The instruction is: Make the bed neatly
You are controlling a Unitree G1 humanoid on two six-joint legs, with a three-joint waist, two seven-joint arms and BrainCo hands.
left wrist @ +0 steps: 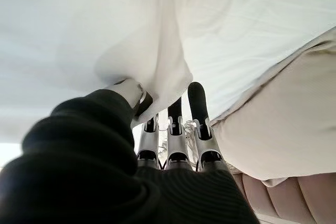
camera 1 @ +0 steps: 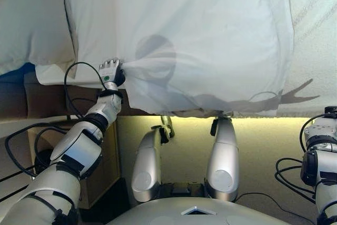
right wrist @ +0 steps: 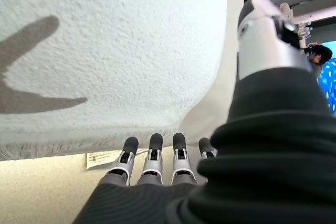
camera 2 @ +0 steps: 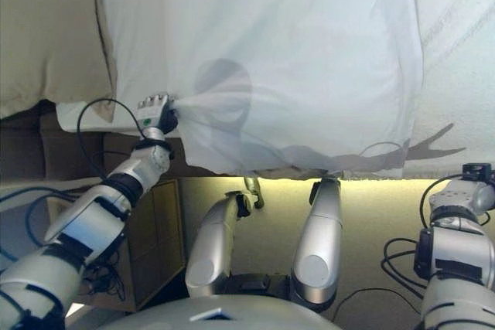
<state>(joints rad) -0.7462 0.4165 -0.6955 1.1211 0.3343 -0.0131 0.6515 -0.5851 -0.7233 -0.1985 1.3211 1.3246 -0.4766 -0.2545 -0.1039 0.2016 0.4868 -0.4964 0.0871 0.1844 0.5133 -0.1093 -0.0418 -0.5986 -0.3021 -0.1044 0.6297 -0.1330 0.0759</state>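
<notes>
- The bed (camera 1: 310, 51) runs across the upper part of both eye views, and its near edge hangs over a beige floor (camera 1: 263, 151).
- A white sheet (camera 1: 200, 35) lies spread over the middle of the bed, and its lower edge drapes a little past the bed's near edge.
- The left robot hand (camera 1: 110, 72) reaches up to the sheet's left edge near its lower corner. Its fingers and thumb are curled round a bunched fold of the cloth.
- In the left wrist view the thumb (left wrist: 128, 90) presses the gathered sheet against the dark-tipped fingers (left wrist: 197, 103), so the cloth puckers into creases that fan out from the grasp.
- A cream pillow (camera 1: 31, 19) lies at the left end of the bed, just beside the sheet's left edge. In the left wrist view it shows as a beige bulge next to the held fold.
- To the right of the sheet the bed's textured white cover (camera 2: 464, 52) lies bare.
- The right robot hand (right wrist: 157, 156) hangs low at the robot's right, below the bed's edge and well apart from the sheet. Its fingers are straight and relaxed and hold nothing.
- In the right wrist view the fuzzy pale cover (right wrist: 115, 51) fills the space past those fingers, with a small white label (right wrist: 102, 158) at its lower edge.
- A wooden cabinet (camera 1: 100, 177) stands on the floor under the left arm.
</notes>
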